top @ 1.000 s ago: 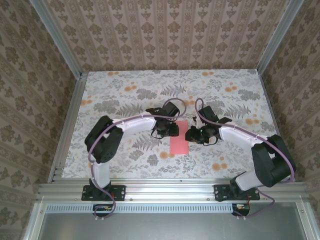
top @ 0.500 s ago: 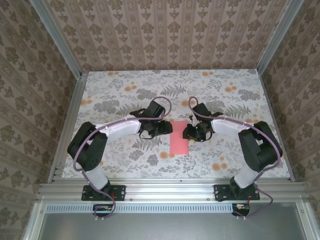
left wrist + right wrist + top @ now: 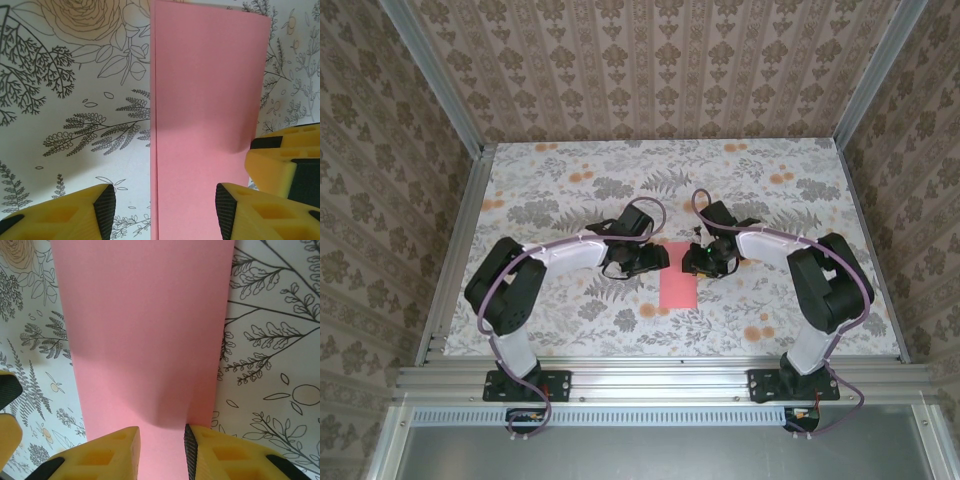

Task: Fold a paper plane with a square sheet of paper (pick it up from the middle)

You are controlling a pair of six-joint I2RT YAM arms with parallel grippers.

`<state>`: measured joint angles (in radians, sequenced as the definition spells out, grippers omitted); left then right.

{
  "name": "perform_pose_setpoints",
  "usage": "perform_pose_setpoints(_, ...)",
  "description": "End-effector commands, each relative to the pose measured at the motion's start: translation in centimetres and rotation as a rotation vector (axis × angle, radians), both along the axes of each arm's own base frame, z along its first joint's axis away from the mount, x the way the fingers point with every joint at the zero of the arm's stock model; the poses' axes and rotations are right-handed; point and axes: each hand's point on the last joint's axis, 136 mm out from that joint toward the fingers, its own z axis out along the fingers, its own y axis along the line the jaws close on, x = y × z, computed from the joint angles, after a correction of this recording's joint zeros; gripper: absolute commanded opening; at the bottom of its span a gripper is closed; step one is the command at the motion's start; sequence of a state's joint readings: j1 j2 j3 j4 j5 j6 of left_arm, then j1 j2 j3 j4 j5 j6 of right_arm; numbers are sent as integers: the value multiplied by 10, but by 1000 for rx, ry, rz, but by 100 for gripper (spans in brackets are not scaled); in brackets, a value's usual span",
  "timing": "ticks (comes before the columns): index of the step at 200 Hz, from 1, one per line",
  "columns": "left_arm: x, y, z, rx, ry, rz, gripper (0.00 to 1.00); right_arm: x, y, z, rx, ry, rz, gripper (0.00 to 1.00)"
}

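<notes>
Your thin pink-red paper sheet point(image 3: 677, 287) lies half-folded, flat on the floral-print table point(image 3: 550, 190); left gripper point(image 3: 162, 205) gapes astride one end, right gripper point(image 3: 161, 440) hovers slightly parted, neither grasping; next you likely must fold a corner inward.

My left arm point(image 3: 565, 250) and right arm point(image 3: 775, 244) both reach forward and bend inward at the elbows, wrists low. My left hand point(image 3: 658, 257) points right, its yellow fingers point(image 3: 75, 217) set wide apart. My right hand point(image 3: 688, 262) points left, its fingers point(image 3: 100, 455) parted by a narrower gap. The two hands are near each other but apart.
</notes>
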<state>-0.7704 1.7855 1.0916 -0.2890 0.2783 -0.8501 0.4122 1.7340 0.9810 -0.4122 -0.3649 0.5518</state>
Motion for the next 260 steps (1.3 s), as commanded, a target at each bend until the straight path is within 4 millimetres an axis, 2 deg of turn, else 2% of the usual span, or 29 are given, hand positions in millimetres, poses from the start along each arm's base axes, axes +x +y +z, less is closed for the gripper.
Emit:
perform_pose_setpoints(1, 1, -7, 2, -14, 18, 5, 58, 0, -7, -4, -31, 5, 0, 32)
perform_pose_setpoints(28, 1, -10, 1, -12, 21, -1, 59, 2, -10, -2, -28, 0, -11, 32)
perform_pose_setpoints(157, -2, -17, -4, -9, 35, -16, 59, -1, -14, -24, -6, 56, -22, 32)
perform_pose_setpoints(222, -2, -21, -3, -28, 45, -16, 59, -1, -15, -23, 2, 55, -29, 32)
perform_pose_setpoints(260, -3, -29, -2, -65, 60, -20, 53, -3, -17, -28, -3, 65, -31, 31)
